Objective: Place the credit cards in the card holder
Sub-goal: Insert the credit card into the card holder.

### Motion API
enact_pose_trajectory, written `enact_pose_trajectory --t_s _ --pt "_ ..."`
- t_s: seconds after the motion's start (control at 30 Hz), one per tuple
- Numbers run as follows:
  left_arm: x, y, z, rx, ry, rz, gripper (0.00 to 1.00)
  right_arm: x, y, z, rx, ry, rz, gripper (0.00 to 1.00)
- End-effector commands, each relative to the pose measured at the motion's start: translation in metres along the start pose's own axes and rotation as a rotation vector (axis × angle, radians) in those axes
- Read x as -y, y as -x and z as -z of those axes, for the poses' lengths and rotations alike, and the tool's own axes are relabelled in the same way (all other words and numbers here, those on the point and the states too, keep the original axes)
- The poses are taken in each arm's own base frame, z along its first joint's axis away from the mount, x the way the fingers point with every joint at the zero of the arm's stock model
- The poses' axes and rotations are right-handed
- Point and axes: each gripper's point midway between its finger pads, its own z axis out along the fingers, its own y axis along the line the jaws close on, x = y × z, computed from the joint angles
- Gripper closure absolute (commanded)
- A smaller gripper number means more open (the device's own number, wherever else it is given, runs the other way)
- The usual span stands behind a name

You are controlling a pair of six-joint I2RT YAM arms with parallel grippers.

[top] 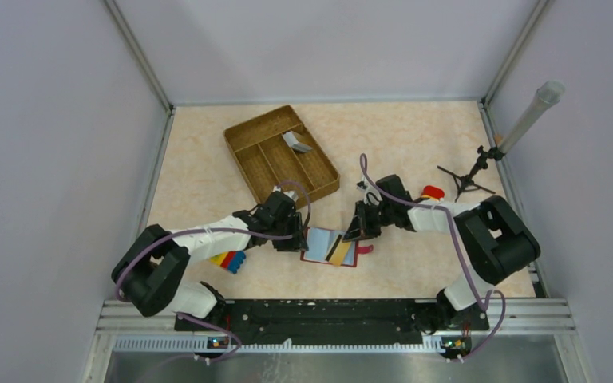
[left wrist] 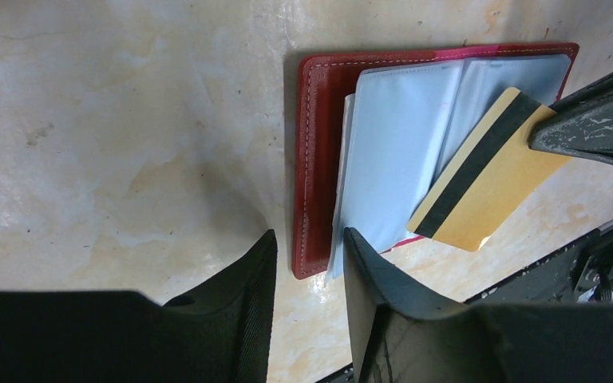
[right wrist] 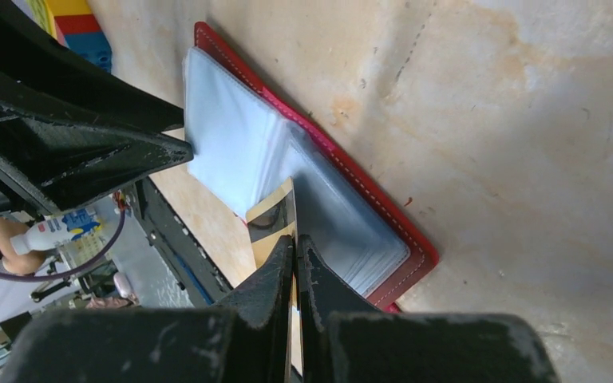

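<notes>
Tan, dark-striped card [left wrist: 487,179] is clenched in the right gripper [right wrist: 297,247], slanted over the red card holder [left wrist: 319,120] from three o'clock; left gripper [left wrist: 307,263] straddles its nine o'clock corner, jaws apart, probably to steady it.

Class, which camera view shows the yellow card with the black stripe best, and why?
The left wrist view: the yellow card shows nearly whole, stripe included, over the card holder. The top external view shows it tiny; the right wrist view shows only a sliver in the shut right end effector.
</notes>
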Motion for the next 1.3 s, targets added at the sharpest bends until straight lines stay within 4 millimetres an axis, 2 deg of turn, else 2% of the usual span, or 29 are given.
enact_pose_trajectory --t_s 0.0,0.37,0.7,0.9,1.27 --pt "0.002 0.004 -0.004 0.022 -0.011 -0.020 0.64 0.009 0.020 -0.005 0.047 -0.054 0.030 1.00" --pt "0.000 0.003 -0.007 0.008 -0.003 -0.025 0.69 0.019 0.019 -0.008 -0.010 -0.120 0.081 1.00" --pt "0.000 0.003 -0.008 0.005 0.000 -0.030 0.72 0.012 0.008 -0.028 -0.091 -0.117 0.134 1.00" --pt "0.000 0.004 -0.008 0.008 0.003 -0.034 0.73 0.018 0.006 -0.030 -0.117 -0.144 0.146 1.00" --pt "0.000 0.005 -0.009 0.003 0.006 -0.043 0.74 0.021 0.015 -0.043 -0.129 -0.148 0.130 1.00"
